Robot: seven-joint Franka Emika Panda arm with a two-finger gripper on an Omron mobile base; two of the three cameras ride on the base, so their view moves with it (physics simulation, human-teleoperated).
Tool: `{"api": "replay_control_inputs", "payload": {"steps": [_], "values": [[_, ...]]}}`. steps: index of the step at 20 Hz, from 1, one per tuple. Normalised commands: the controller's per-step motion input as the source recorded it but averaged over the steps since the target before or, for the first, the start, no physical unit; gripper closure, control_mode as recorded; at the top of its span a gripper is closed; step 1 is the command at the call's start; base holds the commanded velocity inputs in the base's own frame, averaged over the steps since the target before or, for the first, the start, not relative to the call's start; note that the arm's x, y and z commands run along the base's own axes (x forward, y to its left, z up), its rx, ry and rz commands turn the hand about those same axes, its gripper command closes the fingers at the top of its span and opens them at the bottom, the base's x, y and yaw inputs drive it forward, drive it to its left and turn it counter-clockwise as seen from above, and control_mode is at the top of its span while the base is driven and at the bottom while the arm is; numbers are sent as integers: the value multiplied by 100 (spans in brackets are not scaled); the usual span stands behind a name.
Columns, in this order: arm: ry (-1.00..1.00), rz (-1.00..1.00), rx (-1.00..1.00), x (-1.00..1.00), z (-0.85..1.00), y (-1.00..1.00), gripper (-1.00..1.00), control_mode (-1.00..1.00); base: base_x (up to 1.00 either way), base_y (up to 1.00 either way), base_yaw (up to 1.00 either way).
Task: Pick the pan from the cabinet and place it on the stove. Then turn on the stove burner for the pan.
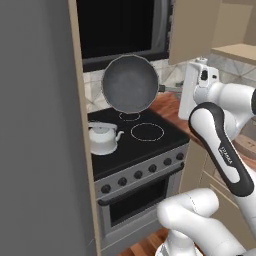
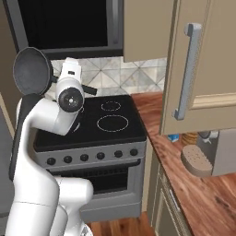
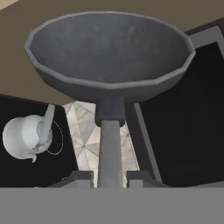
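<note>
Gripper (image 3: 109, 175) is clenching the pan (image 1: 130, 83) by its handle, holding it tilted in the air over the stove's (image 1: 150, 145) back edge w/ 1 white kettle (image 1: 103, 138) sitting near its front-left corner.

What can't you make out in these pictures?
- Left base view: the pan, tipped on its side, hides part of the wall behind the stove.
- Right base view: the arm covers the pan's handle and the stove's left side.
- Hand view: the kettle's base faces away.
</note>
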Motion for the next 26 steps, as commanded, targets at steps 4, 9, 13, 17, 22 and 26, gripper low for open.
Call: {"api": "replay_control_inputs", "payload": {"steps": [4, 9, 13, 17, 22, 26], "values": [[0, 0, 0, 0, 0, 0, 100, 100, -14, -24, 12], [0, 0, 0, 0, 0, 0, 100, 100, -6, -11, 10], [0, 0, 0, 0, 0, 0, 100, 100, -8, -10, 10], [0, 0, 0, 0, 0, 0, 100, 100, -5, -1, 8], [0, 0, 0, 0, 0, 0, 100, 100, 13, 0, 2], [0, 0, 0, 0, 0, 0, 100, 100, 17, 0, 1]]}}
